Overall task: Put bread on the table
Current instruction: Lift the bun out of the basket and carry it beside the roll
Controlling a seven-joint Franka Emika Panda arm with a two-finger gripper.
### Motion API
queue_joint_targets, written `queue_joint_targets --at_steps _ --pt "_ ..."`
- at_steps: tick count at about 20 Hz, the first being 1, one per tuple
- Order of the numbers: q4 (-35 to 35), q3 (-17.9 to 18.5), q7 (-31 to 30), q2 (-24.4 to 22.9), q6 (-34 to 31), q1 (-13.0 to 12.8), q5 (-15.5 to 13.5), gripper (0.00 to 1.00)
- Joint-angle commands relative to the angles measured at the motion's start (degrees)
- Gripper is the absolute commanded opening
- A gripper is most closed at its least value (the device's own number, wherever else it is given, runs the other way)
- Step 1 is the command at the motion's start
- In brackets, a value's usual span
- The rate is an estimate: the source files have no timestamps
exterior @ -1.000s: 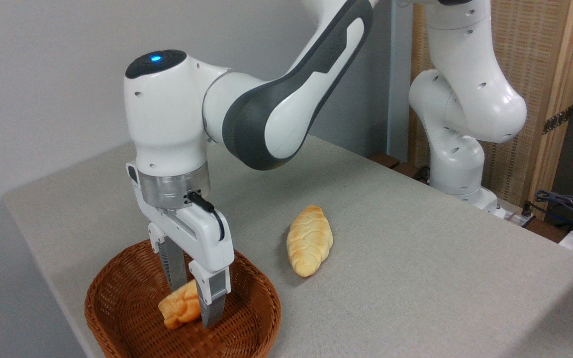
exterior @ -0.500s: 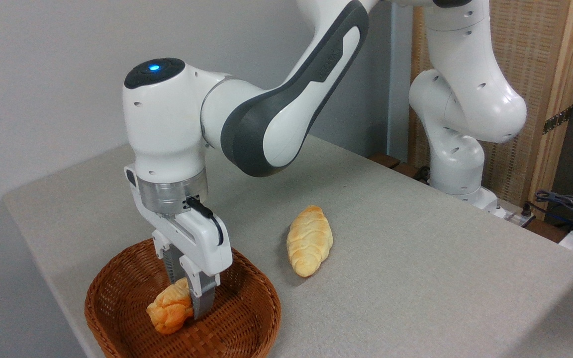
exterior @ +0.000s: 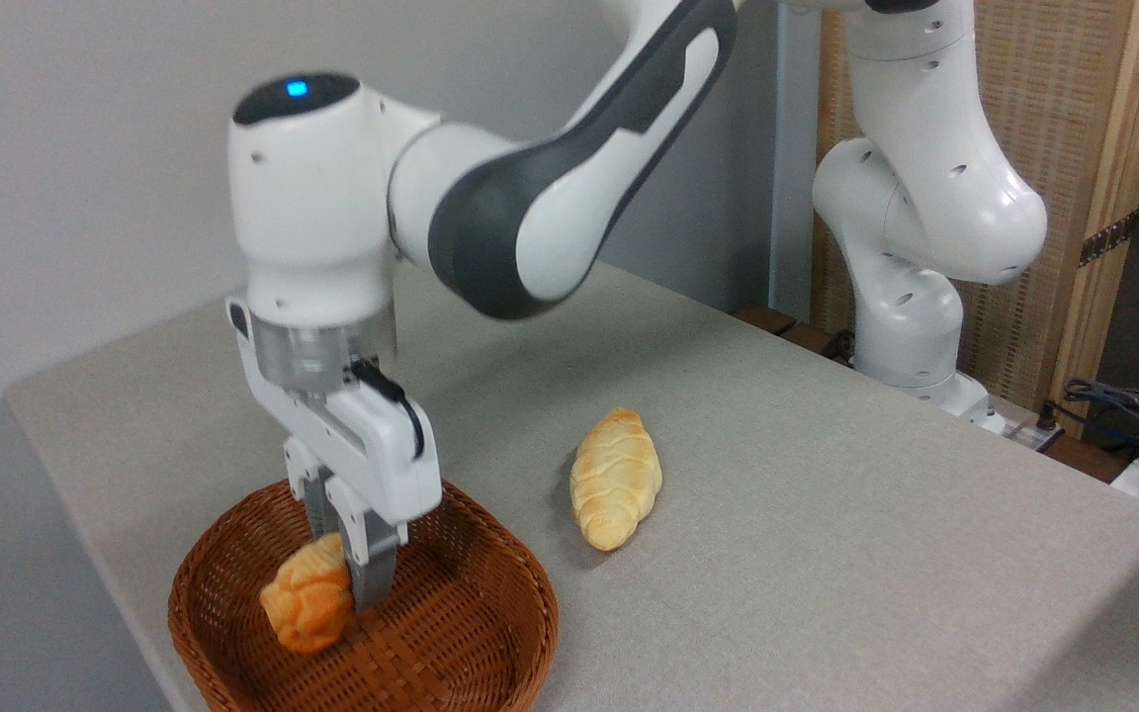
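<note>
Hanging from the tool (exterior: 347, 583), the bread (exterior: 306, 601) — a small lumpy bun, golden-orange with a paler upper side — sits pinched between the two fingers (exterior: 372, 569), which are drawn in tight against it. Only its right part is caught; most of the bun sticks out to the left of the fingers. It is over the inside of the wicker basket (exterior: 490, 633), with its lower end down near the basket's woven floor; whether it touches the floor cannot be told. The tool points straight down, its white body just above the basket's far rim, and a black cable runs along its side. To the right of the tool, well clear of the basket, a longer pale braided loaf (exterior: 615, 491) lies on the grey-beige cloth of the bench (exterior: 827, 514). Above the tool rises the white and dark grey arm (exterior: 530, 208) — a blue light glows on its wrist joint — reaching back to its base at the bench's far right edge.
</note>
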Motion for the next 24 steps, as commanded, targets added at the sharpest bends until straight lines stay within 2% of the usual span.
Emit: queue_joint_targets --at_steps 1,2,4,6,8,11,12,13,16,18,21,24 --pt "2.11 0.23 3.60 -5.92 -11.72 -0.20 9.22 0.30" --pt "2.02 -0.12 5.35 -7.59 -15.25 -0.29 11.09 0.32" --pt "1.32 -0.13 7.99 -11.54 -20.62 -0.46 11.46 0.33" --pt "-1.83 -0.21 8.09 -16.89 -25.71 -1.16 11.11 0.45" --pt "-5.44 -0.22 7.83 -19.99 -28.72 -4.40 11.29 0.50" --pt "-8.44 -0.39 7.04 -20.88 -31.54 -7.58 11.73 0.54" --pt "-8.79 -1.44 6.17 -20.79 -31.72 -7.67 11.64 0.61" --pt "-8.79 -1.79 5.55 -20.71 -31.55 -7.67 11.64 0.73" --pt "-8.79 -1.80 5.37 -20.53 -31.54 -7.67 11.64 0.86" --pt "-8.80 -1.80 5.28 -20.36 -31.54 -7.67 11.64 0.87" --pt "-8.79 -1.88 4.75 -20.35 -31.54 -7.76 11.55 1.00" --pt "-8.62 -1.89 4.75 -20.35 -31.37 -7.76 11.03 1.00"
